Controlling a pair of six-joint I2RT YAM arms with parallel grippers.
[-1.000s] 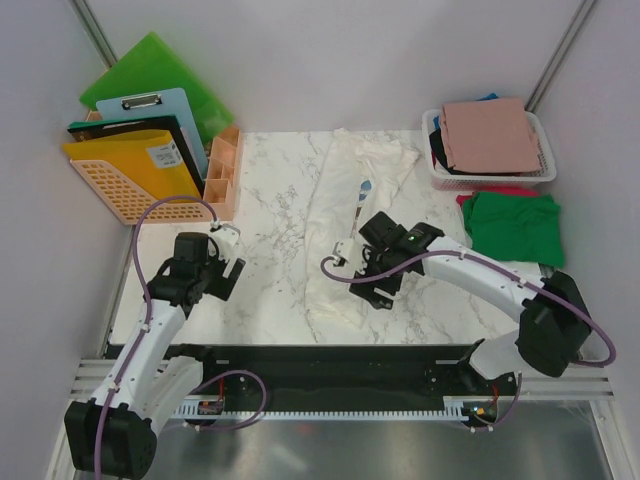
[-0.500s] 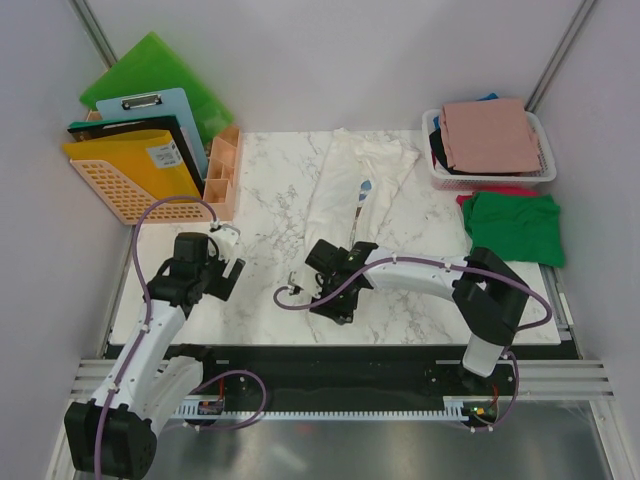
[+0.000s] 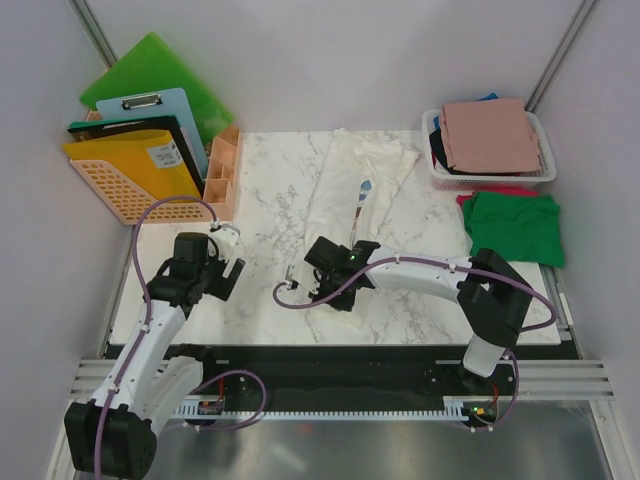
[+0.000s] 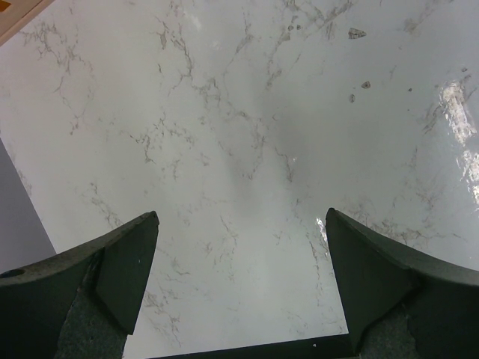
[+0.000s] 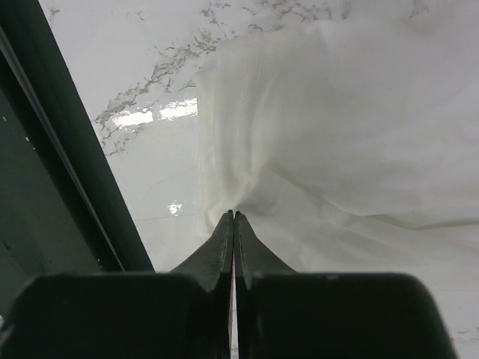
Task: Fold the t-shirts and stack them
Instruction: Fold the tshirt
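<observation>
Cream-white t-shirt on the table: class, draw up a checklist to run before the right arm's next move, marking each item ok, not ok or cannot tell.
1. Right gripper shut on the near edge of the cream-white t-shirt: ok; the fingers meet and the cloth puckers into their tips.
2. Number of cloth layers caught: cannot tell.
3. Left gripper clear of the shirt: ok; it hangs open over bare table.
4. Shirt lying flat and smooth: not ok; it is rumpled and bunched lengthwise.
5. Stack spot free: ok; the green t-shirt lies folded at the table's right edge with nothing on top.
</observation>
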